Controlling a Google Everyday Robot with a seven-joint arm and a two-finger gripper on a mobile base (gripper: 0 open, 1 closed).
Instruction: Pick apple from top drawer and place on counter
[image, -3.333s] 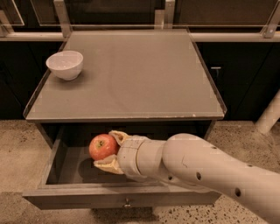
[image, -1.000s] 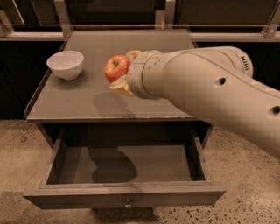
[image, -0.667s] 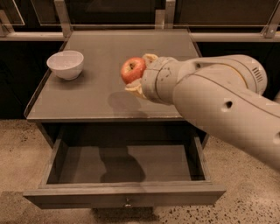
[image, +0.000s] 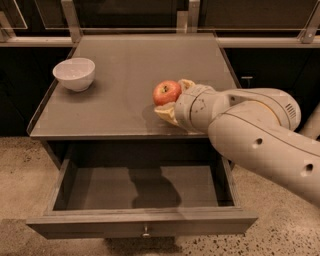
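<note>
The red apple (image: 167, 92) with yellowish patches sits between the fingers of my gripper (image: 172, 98), low over the grey counter (image: 125, 70), right of its middle and near the front edge. The gripper is shut on the apple; one tan finger (image: 165, 113) shows below it, another behind it. I cannot tell if the apple touches the counter. The top drawer (image: 140, 222) stands pulled open below, with nothing visible inside it. My white arm (image: 260, 135) reaches in from the right.
A white bowl (image: 74, 74) stands at the counter's left side. Dark cabinets and a metal rail (image: 150, 40) run behind the counter. Speckled floor (image: 20, 170) lies around the cabinet. The open drawer juts forward under the counter's front edge.
The gripper lifted the apple out of the drawer, carried it over the counter, then moved right and lower to the counter's front right part. The drawer stays open.
</note>
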